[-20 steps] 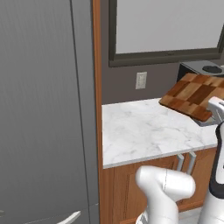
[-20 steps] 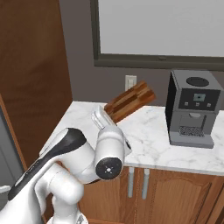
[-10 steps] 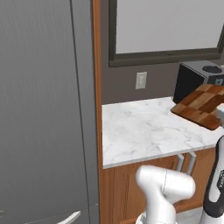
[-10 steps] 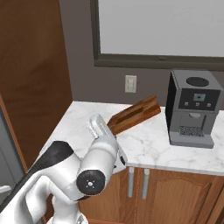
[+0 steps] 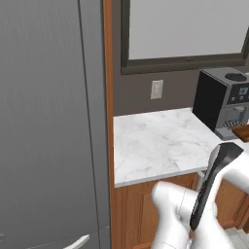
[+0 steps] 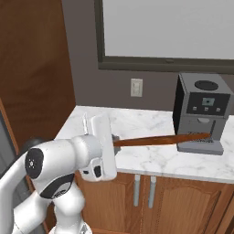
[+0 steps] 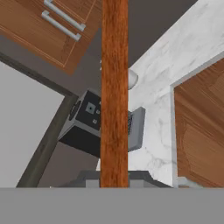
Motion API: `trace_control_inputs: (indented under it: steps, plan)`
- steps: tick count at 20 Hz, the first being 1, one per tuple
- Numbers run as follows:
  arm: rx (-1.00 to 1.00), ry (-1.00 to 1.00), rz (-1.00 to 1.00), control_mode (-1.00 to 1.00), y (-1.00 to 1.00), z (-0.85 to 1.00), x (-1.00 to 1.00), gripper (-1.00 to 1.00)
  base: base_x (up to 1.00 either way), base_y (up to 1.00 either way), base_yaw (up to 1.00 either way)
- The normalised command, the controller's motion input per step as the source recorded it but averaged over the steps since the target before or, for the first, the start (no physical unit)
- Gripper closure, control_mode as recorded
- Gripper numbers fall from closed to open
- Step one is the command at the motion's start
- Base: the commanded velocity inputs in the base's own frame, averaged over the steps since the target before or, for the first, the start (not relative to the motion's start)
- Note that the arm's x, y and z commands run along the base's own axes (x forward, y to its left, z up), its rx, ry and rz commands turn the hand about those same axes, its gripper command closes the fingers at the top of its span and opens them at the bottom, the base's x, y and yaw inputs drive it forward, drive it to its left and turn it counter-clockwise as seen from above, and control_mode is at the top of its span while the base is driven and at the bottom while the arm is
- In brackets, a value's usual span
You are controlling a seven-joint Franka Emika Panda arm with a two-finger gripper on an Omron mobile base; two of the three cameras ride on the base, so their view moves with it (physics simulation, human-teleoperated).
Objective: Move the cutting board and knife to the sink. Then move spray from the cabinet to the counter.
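Note:
My gripper (image 6: pixel 115 141) is shut on one end of the cutting board (image 6: pixel 164 139), which I hold level and edge-on above the counter (image 6: pixel 137 123). The board's far end reaches the front of the coffee machine. In the hand view the cutting board (image 7: pixel 114 87) runs as a brown band straight up from my gripper (image 7: pixel 114 180). Its tip (image 5: pixel 241 132) peeks in at the right edge of the left base view, above the marble counter (image 5: pixel 155 146). A reddish-brown cabinet (image 7: pixel 39 35) with silver bar handles shows in the hand view. Knife, sink and spray are out of view.
A dark grey coffee machine (image 6: pixel 201 109) stands at the back of the counter, right of a wall outlet (image 6: pixel 136 87). The tall grey fridge-like unit (image 5: pixel 48 121) borders the counter's left end. A dark-framed window (image 5: pixel 185 29) is above.
The arm has swung right with the cutting board. The board has turned from a tilted face-on pose to level and edge-on, uncovering the coffee machine in the left base view.

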Motion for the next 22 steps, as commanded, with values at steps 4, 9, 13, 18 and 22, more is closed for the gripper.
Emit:
trace_control_inputs:
  steps: [4,9,13,18,22]
  plan:
    - [0.03,-0.03,-0.04,-1.0,0.02,0.07,0.43,1.0,0.0,0.0,0.0]
    - [0.01,0.0,0.03,-1.0,-0.07,0.0,0.11,1.0,0.0,0.0,0.0]
    - [0.0,0.0,0.0,-1.0,0.0,0.0,0.0,1.0,0.0,0.0,0.0]
    - [0.0,0.0,0.0,-1.0,0.0,0.0,0.0,1.0,0.0,0.0,0.0]
    - [0.0,0.0,0.0,-1.0,0.0,0.0,0.0,1.0,0.0,0.0,0.0]
